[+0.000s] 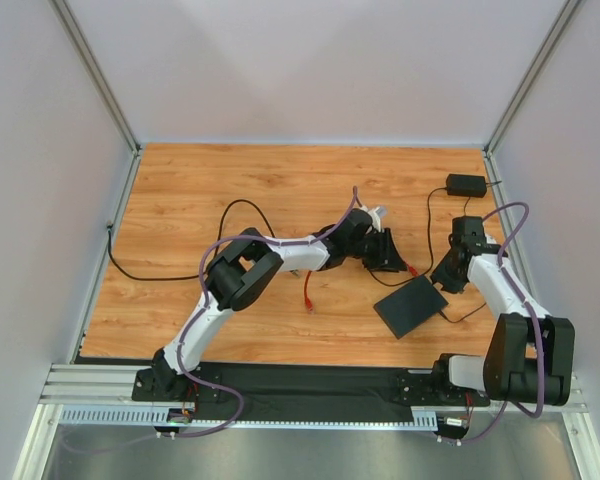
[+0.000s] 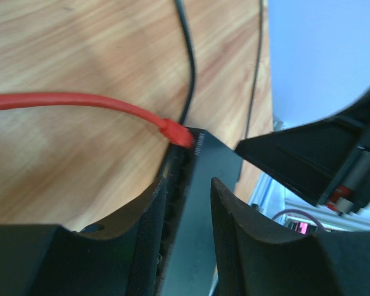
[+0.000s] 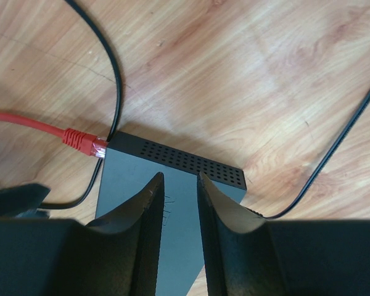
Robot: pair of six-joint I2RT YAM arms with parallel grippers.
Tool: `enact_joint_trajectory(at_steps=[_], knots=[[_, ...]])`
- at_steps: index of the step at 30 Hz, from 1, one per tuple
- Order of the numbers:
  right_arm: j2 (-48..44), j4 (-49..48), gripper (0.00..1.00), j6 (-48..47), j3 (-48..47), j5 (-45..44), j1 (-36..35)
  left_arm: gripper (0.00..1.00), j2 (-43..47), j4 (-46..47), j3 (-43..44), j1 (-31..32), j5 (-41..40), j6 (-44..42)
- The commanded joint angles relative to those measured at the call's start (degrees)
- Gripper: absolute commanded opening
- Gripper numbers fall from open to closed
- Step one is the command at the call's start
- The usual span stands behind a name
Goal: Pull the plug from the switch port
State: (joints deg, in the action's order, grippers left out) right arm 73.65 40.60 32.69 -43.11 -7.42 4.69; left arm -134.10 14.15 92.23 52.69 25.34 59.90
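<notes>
1. The plug (image 3: pixel 80 140) is red with a clear tip. It is seated in the switch port, at the end of one edge of the switch (image 3: pixel 135 179). The port's opening is hidden behind the plug.
2. The switch is a thin, flat, matte-black box lying askew on the right half of the wooden counter (image 1: pixel 240 190), between the two arm ends. One of its narrow sides is perforated.
3. The red cable (image 2: pixel 68 102) runs from the plug across the counter to the left, and its loose end lies near the middle.
4. The left jaws stand partway open just beside the plug. In the left wrist view their fingers (image 2: pixel 151 228) straddle the ported edge of the switch. They are not closed on the plug, and I cannot tell whether they touch the box.
5. The right jaws hang over the top face of the switch, parted only by a narrow gap. Nothing is seen between their fingers (image 3: pixel 145 216).
6. A black cable (image 3: pixel 114 80) curves past the plug end of the switch.
7. A small black adapter brick (image 1: pixel 466 185) sits near the far right corner of the counter.
</notes>
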Motion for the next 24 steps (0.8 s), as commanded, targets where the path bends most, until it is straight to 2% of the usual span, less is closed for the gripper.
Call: enact_joint_trajectory(at_steps=[1, 16, 24], knots=[[-0.97, -3.51, 0.30, -2.28, -0.13, 1.88, 0.06, 0.43, -1.60, -2.98, 2.69, -0.04, -1.17, 0.22], [5.63, 2.11, 0.30, 4.49, 2.06, -3.38, 0.06, 0.43, -5.81, -8.96, 9.89, 1.28, -2.76, 0.75], [1.78, 3.61, 0.31, 10.28, 7.16, -2.51, 0.06, 0.43, -6.61, -9.23, 9.56, 1.89, -1.43, 4.25]])
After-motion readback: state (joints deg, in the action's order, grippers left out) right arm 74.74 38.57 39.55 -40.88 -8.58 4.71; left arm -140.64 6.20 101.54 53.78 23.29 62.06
